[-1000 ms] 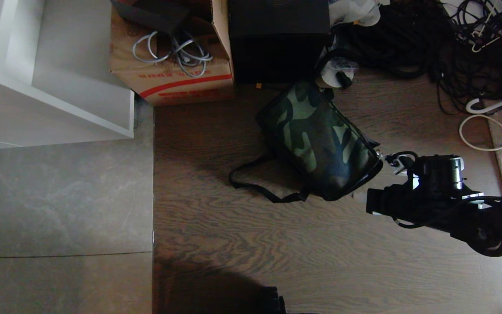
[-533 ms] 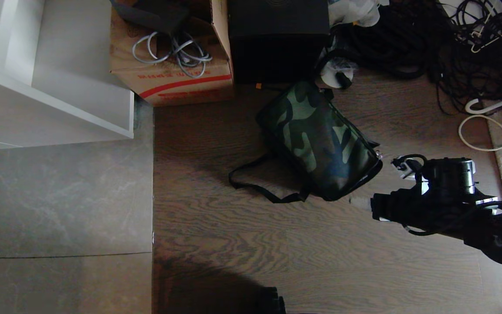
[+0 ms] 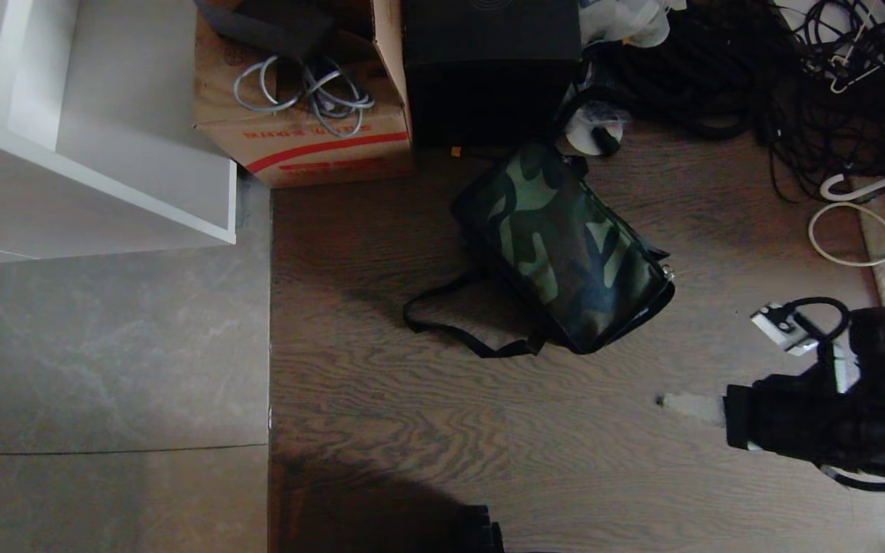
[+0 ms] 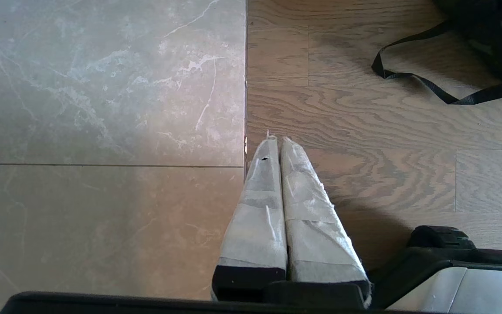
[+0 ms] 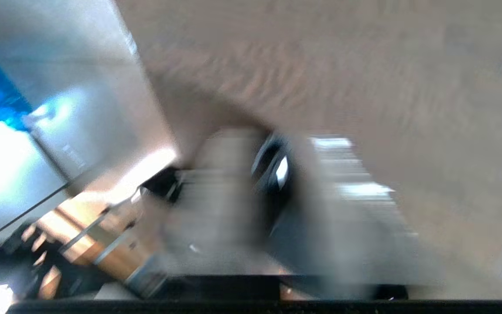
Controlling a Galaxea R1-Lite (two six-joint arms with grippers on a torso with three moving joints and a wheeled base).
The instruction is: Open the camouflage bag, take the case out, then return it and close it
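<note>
Clutter along the far edge of a wood-and-tile floor

A brown cardboard box [image 3: 312, 142] with a red stripe holds a coil of grey cable [image 3: 312, 88]; a tall plain black box [image 3: 488, 69] stands just beside it on the right. Right of that lies a heap of black cables [image 3: 727, 77], with a white hanger [image 3: 865, 184] and a cream cord [image 3: 857, 242] looping onto the wood floor [image 3: 427, 430]. A white shelf unit [image 3: 89, 161] stands over the grey marbled tiles [image 3: 104, 361], which meet the wood along a straight seam.
</note>
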